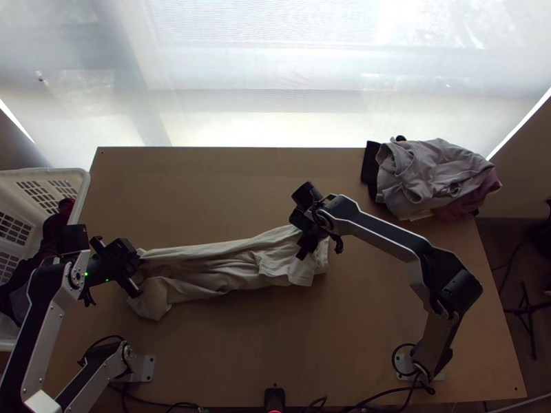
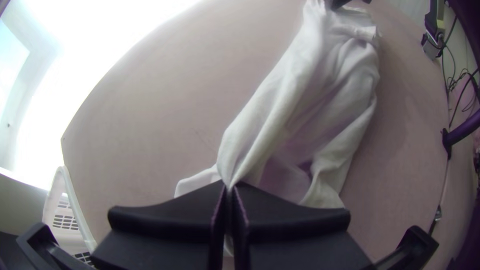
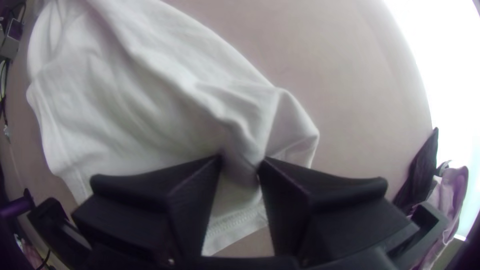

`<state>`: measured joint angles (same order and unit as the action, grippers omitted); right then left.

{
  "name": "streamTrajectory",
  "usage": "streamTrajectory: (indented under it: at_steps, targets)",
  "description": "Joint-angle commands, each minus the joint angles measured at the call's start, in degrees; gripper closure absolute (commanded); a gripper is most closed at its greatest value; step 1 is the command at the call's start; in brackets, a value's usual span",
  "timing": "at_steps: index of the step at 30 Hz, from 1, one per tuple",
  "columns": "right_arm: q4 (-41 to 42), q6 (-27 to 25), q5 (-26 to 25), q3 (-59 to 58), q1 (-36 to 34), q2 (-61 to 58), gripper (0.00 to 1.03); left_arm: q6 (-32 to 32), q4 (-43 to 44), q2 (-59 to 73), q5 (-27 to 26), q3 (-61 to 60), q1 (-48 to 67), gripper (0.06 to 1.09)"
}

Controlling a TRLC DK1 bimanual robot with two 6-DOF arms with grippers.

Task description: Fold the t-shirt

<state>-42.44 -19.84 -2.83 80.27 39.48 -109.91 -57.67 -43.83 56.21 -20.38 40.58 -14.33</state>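
The left end effector [image 1: 137,260] has its fingers pressed together on the cream t-shirt [image 1: 227,267]. In the left wrist view, gathered cloth runs into the thin seam between the tips of the left end effector [image 2: 230,185]. The right end effector [image 1: 308,246] is at the shirt's other end; in the right wrist view its fingers [image 3: 330,187] stand a narrow gap apart, with a raised ridge of cloth between them. Whether that ridge is gripped, I cannot tell.

The shirt lies lengthwise across the middle of the table [image 1: 206,358], loosely bunched into a long strip with folds running along it. A loose flap spreads toward the near side by the left end effector, and a stitched edge [image 3: 235,222] lies beneath the right one.

Beyond the table's left edge in the top view is a white plastic basket [image 1: 87,184] with dark clothing [image 1: 52,241] inside. At the far right corner sits a rumpled heap: a pale garment [image 1: 437,172] on top, mauve cloth [image 1: 485,195] at its side and a black item [image 1: 369,168] next to it.
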Motion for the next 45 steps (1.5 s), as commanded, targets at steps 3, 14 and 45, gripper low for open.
streamTrajectory:
  at_steps: [3, 14, 45]
  targets:
    - [1.6, -2.1, -0.1, -1.4, 0.7, 2.4, 1.00, -0.1, -0.6, -1.9, 0.1, -1.3, -0.2, 1.05]
    - [-10.9, -2.2, 0.4, 1.3, 0.5, 17.6, 1.00, -0.6, -0.8, -2.2, 0.5, 0.6, -0.3, 1.05]
    - [-35.2, 1.4, 28.7, 20.2, -14.9, 45.0, 1.00, 18.6, -12.9, -8.0, -9.1, 47.6, 2.2, 1.05]
